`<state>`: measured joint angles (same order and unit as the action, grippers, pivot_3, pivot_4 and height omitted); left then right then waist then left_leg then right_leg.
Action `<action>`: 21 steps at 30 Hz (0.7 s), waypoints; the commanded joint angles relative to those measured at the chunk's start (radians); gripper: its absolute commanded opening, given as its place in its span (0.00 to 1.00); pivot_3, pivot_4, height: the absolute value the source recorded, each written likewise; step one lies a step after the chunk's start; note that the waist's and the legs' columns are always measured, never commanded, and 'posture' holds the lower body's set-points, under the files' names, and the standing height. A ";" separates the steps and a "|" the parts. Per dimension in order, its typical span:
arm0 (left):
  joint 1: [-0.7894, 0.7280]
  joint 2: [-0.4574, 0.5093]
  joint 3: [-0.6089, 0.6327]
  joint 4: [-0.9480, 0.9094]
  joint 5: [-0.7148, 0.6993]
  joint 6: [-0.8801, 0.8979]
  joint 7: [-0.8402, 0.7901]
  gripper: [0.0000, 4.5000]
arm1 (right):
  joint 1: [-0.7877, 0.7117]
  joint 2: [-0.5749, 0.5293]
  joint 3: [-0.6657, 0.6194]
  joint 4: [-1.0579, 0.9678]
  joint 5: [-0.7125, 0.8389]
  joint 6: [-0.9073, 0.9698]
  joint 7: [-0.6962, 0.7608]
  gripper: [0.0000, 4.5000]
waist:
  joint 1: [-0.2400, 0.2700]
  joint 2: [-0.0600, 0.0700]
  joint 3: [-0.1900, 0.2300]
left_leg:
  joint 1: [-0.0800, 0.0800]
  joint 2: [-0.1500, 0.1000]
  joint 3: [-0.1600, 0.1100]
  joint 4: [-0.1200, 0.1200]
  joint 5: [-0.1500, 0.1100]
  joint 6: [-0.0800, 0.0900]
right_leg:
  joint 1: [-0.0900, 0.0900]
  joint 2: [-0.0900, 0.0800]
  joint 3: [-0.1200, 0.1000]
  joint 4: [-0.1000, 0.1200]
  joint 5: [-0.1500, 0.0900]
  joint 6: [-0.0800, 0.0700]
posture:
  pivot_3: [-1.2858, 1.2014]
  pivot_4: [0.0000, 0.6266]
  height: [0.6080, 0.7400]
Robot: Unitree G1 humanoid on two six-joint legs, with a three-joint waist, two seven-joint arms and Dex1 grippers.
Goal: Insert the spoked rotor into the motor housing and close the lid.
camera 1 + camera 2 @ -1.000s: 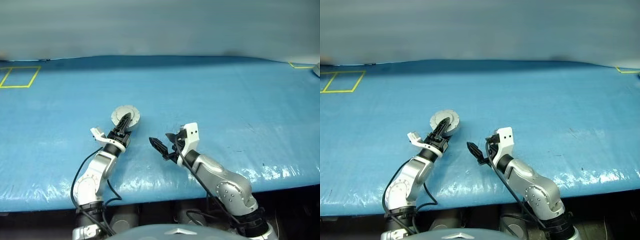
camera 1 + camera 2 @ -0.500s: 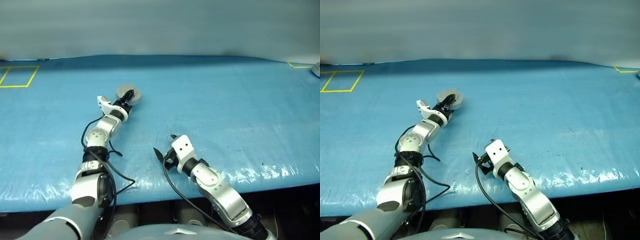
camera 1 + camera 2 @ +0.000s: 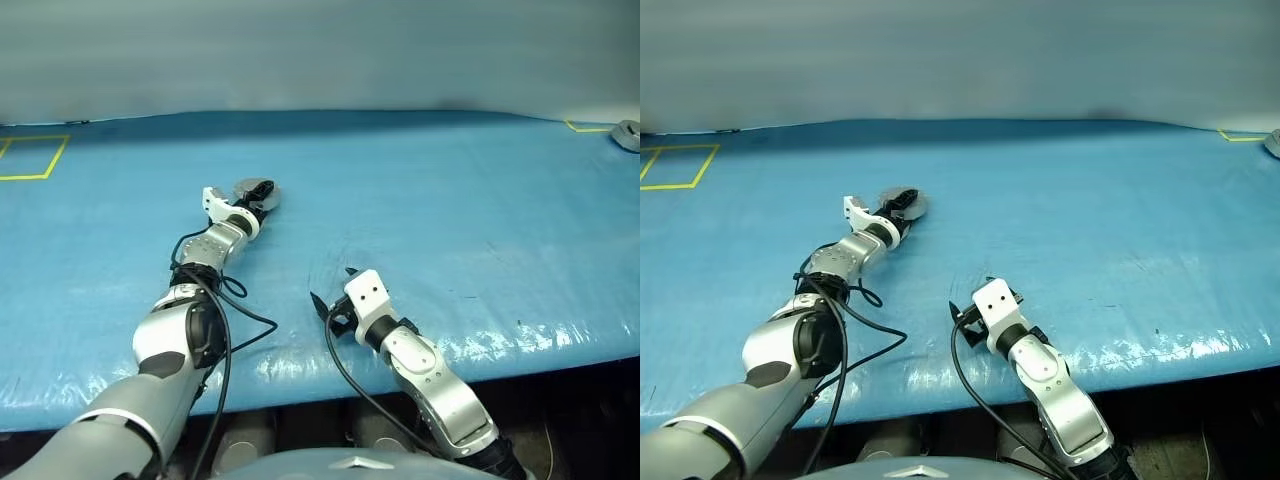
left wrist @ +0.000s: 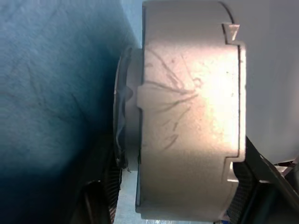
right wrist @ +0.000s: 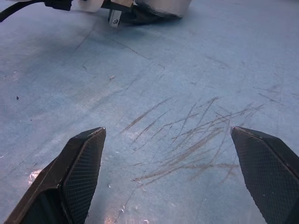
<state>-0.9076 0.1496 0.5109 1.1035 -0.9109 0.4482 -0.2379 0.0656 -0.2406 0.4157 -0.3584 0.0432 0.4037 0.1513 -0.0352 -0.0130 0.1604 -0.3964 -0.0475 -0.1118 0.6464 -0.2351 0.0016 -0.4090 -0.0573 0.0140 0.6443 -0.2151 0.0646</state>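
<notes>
The motor housing [image 3: 262,191], a short round silver cup, rests on the blue table far out to the left of centre. In the left wrist view its silver side wall [image 4: 187,107] sits close up between my two dark fingers. My left gripper [image 3: 255,197] is stretched out to it and open, with one finger on each side of the wall. My right gripper [image 3: 330,298] hovers low near the table's front, open wide and empty, its fingertips [image 5: 88,154] over scratched blue sheet. The spoked rotor is hidden. I cannot tell the lid apart from the housing.
A blue sheet [image 3: 450,200] covers the table, with its front edge just below my arms. A yellow tape square [image 3: 25,158] lies at the far left. A small grey object [image 3: 626,134] sits at the far right edge. Black cables [image 3: 240,325] trail from my left arm.
My left arm has stretched forward, carrying the housing farther out on the table, and its fingers have spread. My right gripper has rolled and sunk slightly.
</notes>
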 commanded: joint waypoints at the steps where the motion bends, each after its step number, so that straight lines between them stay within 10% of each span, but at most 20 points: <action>1: 0.132 0.047 0.000 -0.118 0.036 0.122 0.023 0.99 | 0.005 0.015 -0.010 -0.029 -0.012 -0.003 0.012 1.00 | -0.010 0.001 -0.001 | 0.003 0.002 0.001 0.000 0.000 0.000 | 0.002 0.001 0.001 0.001 0.000 0.000 | 0.52 0.24 1.00; 11: 0.689 0.113 -0.098 -0.881 0.035 0.479 0.084 0.99 | -0.013 0.035 -0.039 -0.011 0.010 0.016 0.074 1.00 | -0.027 0.006 -0.015 | 0.037 0.009 0.007 -0.016 0.000 -0.002 | 0.026 0.000 0.008 -0.001 -0.007 -0.009 | 0.52 0.24 1.00; 21: 0.885 0.121 -0.372 -1.259 0.435 -0.024 -0.015 0.99 | -0.024 0.051 -0.076 0.006 0.010 -0.011 0.106 1.00 | 0.003 0.006 -0.015 | 0.024 0.007 0.007 -0.017 0.000 -0.003 | 0.014 -0.002 0.008 -0.002 -0.008 -0.010 | 0.52 0.24 1.00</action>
<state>-0.0228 0.2599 0.1695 -0.1050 -0.5615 0.5266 -0.2425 0.0534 -0.1965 0.3581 -0.3271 0.0461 0.4219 0.2531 -0.0327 -0.0068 0.1449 -0.3764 -0.0406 -0.1052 0.6292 -0.2339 -0.0025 -0.3990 -0.0588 0.0214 0.6429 -0.2223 0.0549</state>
